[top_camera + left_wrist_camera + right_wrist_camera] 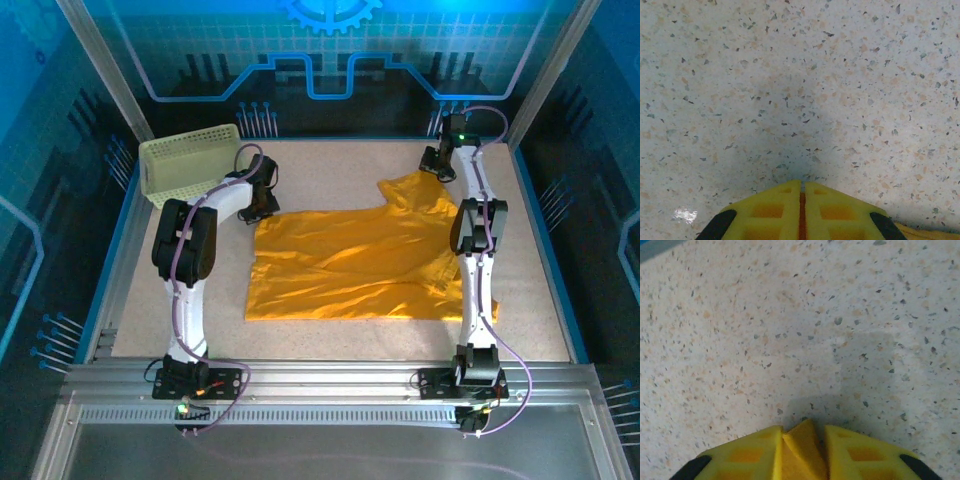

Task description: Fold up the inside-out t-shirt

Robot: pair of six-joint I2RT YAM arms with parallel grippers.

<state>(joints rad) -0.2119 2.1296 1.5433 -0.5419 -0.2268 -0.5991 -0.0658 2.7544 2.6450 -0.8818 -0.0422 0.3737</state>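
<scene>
Two tools are working on one garment. The left tool (pixel 802 186) is standing with its two yellow fingers (pixel 771 210) pressed together, pinching a thin orange line of cloth between them, so it is clamped on the inside-out t-shirt (pixel 802 220). The right tool (pixel 803 429) is likewise gripping the shirt, with a thicker folded wedge of the same cloth (pixel 801 442) bulging up between its two fingers (pixel 752 456). Both tools are sitting low over the speckled counter (pixel 790 75). In the top view, the left tool (pixel 258 205) is holding the shirt's far left corner, while the right tool (pixel 437 165) is holding a tab of cloth that is jutting out toward the far side at the shirt's far right. The single mustard-orange t-shirt (pixel 350 260) is lying spread and wrinkled in the middle of the counter (pixel 330 345), between the two arms, with its long axis running left to right. Its left edge is lying straight; which end is carrying the collar cannot be told. One pale green lattice basket (pixel 185 160) is resting at the far left corner, apart from the shirt.
</scene>
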